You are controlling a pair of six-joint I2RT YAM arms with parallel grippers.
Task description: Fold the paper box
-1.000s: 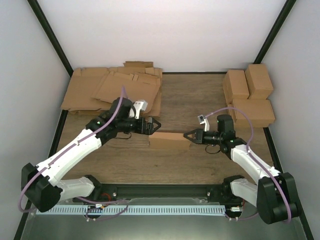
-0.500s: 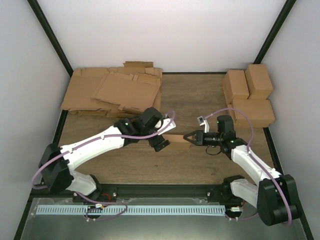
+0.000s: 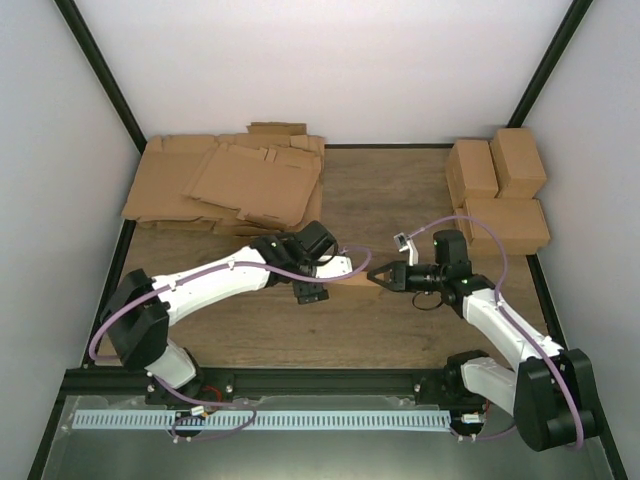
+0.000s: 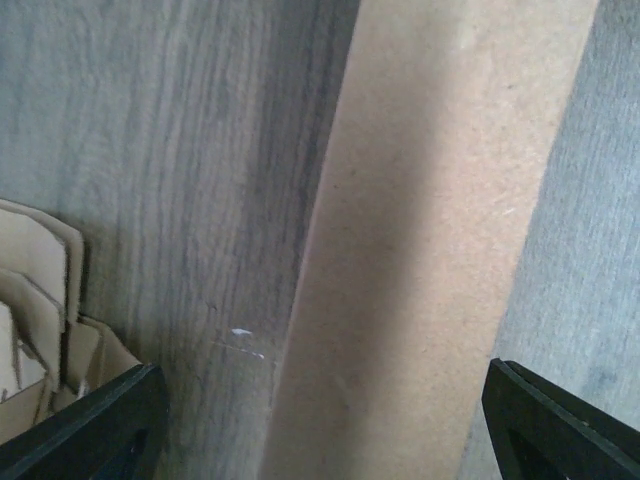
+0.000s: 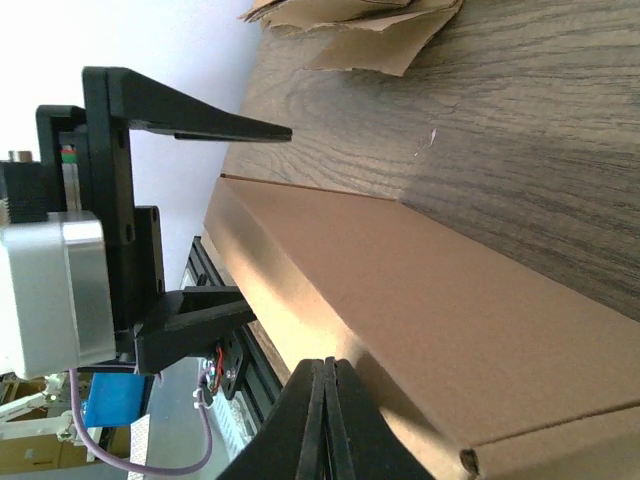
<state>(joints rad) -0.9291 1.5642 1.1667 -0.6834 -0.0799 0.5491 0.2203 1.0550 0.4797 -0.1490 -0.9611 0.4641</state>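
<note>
The paper box [image 3: 352, 288] lies oblong and brown at the middle of the table, its left part hidden under my left arm. My left gripper [image 3: 310, 287] hangs over that end, open. In the left wrist view the paper box [image 4: 420, 250] runs up between the two fingertips [image 4: 100, 430], with a gap on the left side. My right gripper [image 3: 378, 277] is shut, with nothing between its fingers. Its tip rests against the box's right end. In the right wrist view the shut fingers [image 5: 325, 420] press the long side of the box [image 5: 400, 290], and the left gripper [image 5: 215, 215] straddles the far end.
A pile of flat notched cardboard sheets [image 3: 225, 180] lies at the back left; its edge shows in the left wrist view [image 4: 30, 330]. Several finished brown boxes [image 3: 500, 190] stand at the back right. Black frame posts rise along both sides.
My left arm has come down over the box's left end and turned, so the open jaws now straddle it. The right gripper has stayed at the box's right end.
</note>
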